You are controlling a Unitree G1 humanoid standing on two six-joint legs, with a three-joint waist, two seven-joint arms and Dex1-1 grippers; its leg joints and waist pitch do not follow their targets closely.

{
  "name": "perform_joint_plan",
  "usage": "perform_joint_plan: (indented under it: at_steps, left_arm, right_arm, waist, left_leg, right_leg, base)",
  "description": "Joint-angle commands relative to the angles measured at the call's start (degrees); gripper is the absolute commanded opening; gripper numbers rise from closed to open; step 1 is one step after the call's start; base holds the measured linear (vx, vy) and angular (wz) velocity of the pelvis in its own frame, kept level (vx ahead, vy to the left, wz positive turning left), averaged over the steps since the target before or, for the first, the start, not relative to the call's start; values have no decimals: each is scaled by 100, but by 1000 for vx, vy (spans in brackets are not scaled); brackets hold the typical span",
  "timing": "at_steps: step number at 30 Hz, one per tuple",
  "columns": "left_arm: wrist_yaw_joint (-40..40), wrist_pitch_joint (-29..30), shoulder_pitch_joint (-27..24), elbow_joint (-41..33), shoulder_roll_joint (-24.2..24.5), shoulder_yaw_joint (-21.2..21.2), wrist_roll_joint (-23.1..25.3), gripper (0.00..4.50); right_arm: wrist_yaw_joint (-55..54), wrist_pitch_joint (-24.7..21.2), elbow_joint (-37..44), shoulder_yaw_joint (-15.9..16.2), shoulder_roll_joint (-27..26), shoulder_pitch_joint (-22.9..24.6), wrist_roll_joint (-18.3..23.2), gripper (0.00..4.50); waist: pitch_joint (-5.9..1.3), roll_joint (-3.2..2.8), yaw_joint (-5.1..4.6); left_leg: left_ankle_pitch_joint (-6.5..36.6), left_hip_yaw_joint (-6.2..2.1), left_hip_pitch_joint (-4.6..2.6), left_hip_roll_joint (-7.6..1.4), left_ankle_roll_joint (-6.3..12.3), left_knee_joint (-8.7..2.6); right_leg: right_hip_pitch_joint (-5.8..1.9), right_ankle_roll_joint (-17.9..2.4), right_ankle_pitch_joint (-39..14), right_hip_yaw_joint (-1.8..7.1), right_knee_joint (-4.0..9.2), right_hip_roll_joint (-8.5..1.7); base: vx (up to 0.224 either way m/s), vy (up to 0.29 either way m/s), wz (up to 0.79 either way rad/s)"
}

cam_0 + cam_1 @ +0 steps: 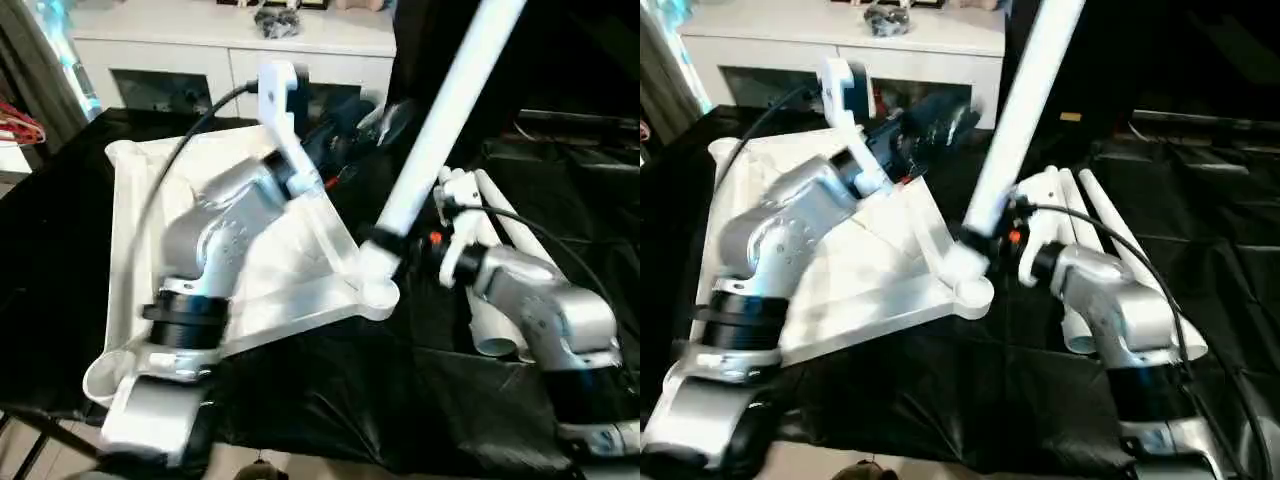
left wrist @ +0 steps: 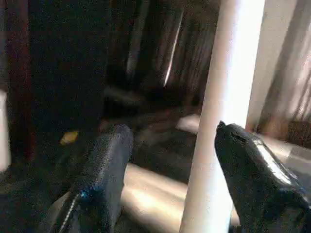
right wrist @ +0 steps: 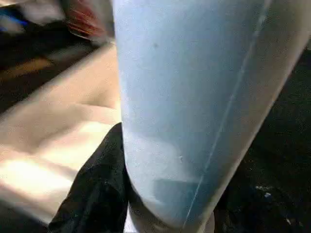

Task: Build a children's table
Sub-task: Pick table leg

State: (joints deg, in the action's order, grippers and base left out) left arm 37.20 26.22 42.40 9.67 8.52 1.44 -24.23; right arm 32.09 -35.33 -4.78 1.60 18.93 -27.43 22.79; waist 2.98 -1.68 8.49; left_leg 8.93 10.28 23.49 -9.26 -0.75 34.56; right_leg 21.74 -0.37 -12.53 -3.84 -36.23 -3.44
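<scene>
Seen from the head cameras: an upturned white table top lying on a black-draped work surface, raised rim up, round corner socket at its near right corner. Held just above that socket and leaning up and away to the right, one long white leg. Clamped on the leg's lower end just above the socket, the right gripper. Stretched across the table top toward its far side, the left gripper, well apart from the socket. Lying side by side on the cloth partly under the right arm, the spare white legs. Beyond the surface, a white cabinet. Seen from the left wrist: black fingers held apart, the leaning leg between them, close against one finger. Seen from the right wrist: the leg's thick lower end hugged by a black finger, table top pale behind.
</scene>
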Motion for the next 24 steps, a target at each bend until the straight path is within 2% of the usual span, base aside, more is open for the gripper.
perform_joint_plan:
  at_steps: [1,2,3,5,6,7,9,10,12,13,14,16,17,18,19,20,22,24]
  left_arm:
    - [57,-5,-128,-9,168,221,308,316]
    - [86,-139,-398,-72,523,561,734,316]
    - [86,-139,-398,-72,523,561,734,316]
    - [306,-315,-742,-196,916,1017,1136,316]
    - [495,-371,-961,-271,1078,1202,1224,316]
    - [529,-377,-1000,-285,1105,1231,1234,316]
    - [714,-393,-1263,-388,1201,1473,1297,316]
    - [714,-393,-1263,-388,1201,1473,1297,316]
    - [1114,-635,-1498,-224,1381,1920,1565,316]
    - [1118,-637,-1499,-222,1383,1922,1566,316]
    - [1212,-652,-1523,-202,1407,1997,1584,316]
    - [1316,-616,-1546,-150,1432,2023,1536,316]
    - [1365,-662,-1543,-36,1435,2073,1568,316]
    - [1355,-681,-1537,1,1434,2089,1597,316]
    - [1316,-758,-1510,153,1428,2157,1711,316]
    - [1272,-778,-1498,240,1412,2224,1826,316]
    - [1244,-711,-1468,316,1406,2235,1879,316]
    - [1190,-276,-1461,205,1444,2175,1835,316]
  right_arm:
    - [-185,101,31,-72,2,-16,-106,188]
    - [-315,178,31,-55,-30,62,-205,188]
    - [-315,178,31,-55,-30,62,-205,188]
    - [-448,184,118,-47,-51,145,-304,188]
    - [-513,152,198,-78,-69,186,-302,188]
    - [-524,145,213,-84,-73,194,-300,188]
    - [-559,158,325,-169,-17,283,-310,188]
    - [-559,158,325,-169,-17,283,-310,188]
    - [-611,474,486,-217,82,345,-480,188]
    - [-611,476,487,-217,82,345,-481,188]
    - [-607,496,529,-226,121,347,-500,188]
    - [-641,511,512,-225,84,327,-497,188]
    - [-684,480,448,-240,41,299,-488,188]
    - [-694,460,442,-244,36,300,-484,188]
    - [-733,381,416,-262,13,304,-466,188]
    - [-773,263,439,-310,12,331,-423,188]
    - [-788,168,467,-357,-12,327,-354,188]
    - [-676,207,540,-344,17,327,-317,188]
  waist:
    - [-431,63,-19]
    - [-438,48,-23]
    - [-431,51,-42]
    - [-424,72,-58]
    - [-432,21,-32]
    - [-420,32,-69]
    - [-420,-14,-71]
    - [-412,-12,-60]
    - [-394,18,-60]
    - [-389,-27,-44]
    - [-375,-66,-86]
    - [-373,-32,-90]
    - [-372,-158,-80]
    - [-357,-77,-118]
    - [-364,-84,-112]
    - [-360,-53,-118]
    - [-374,-86,-111]
    - [-389,-12,-93]
  left_leg:
    - [840,-195,-193,-418,-140,-399]
    - [833,-207,-201,-435,-98,-403]
    - [852,-190,-199,-420,-91,-401]
    - [827,-178,-196,-418,-95,-408]
    - [842,-197,-211,-425,-103,-407]
    - [875,-186,-196,-430,-114,-425]
    - [1011,-177,-230,-435,-185,-426]
    - [1099,-174,-249,-441,-211,-432]
    - [1358,-176,-246,-438,-305,-461]
    - [1411,-191,-251,-445,-328,-467]
    - [1614,-194,-255,-434,-435,-487]
    - [1675,-192,-265,-429,-447,-485]
    - [1714,-210,-251,-415,-463,-476]
    - [1816,-204,-244,-409,-454,-487]
    - [1816,-212,-245,-406,-448,-488]
    - [1804,-200,-253,-402,-401,-483]
    - [1684,-195,-252,-404,-354,-472]
    - [1423,-185,-239,-424,-263,-462]
  right_leg:
    - [-218,-957,-362,311,398,-580]
    - [-193,-915,-300,312,392,-581]
    - [-187,-904,-309,313,389,-562]
    - [-191,-924,-306,314,394,-561]
    - [-182,-911,-344,314,400,-577]
    - [-180,-900,-368,319,397,-563]
    - [-155,-924,-421,325,408,-554]
    - [-138,-929,-491,327,424,-555]
    - [-143,-912,-789,335,450,-568]
    - [-133,-867,-901,339,469,-581]
    - [-129,-779,-1069,344,486,-556]
    - [-133,-798,-1128,351,488,-577]
    - [-132,-831,-1216,353,479,-594]
    - [-139,-826,-1302,349,516,-573]
    - [-149,-830,-1327,348,510,-579]
    - [-134,-815,-1394,354,528,-573]
    - [-136,-820,-1397,363,527,-584]
    - [-143,-885,-1224,353,482,-596]
  base:
    - [0,0,0]
    - [0,0,0]
    - [0,0,0]
    - [0,0,0]
    - [0,0,0]
    - [0,0,0]
    - [0,0,0]
    - [0,0,0]
    - [0,0,0]
    - [0,0,0]
    - [0,0,0]
    - [0,0,0]
    - [0,0,0]
    - [0,0,0]
    - [0,0,0]
    - [0,0,0]
    - [0,0,0]
    - [0,0,0]
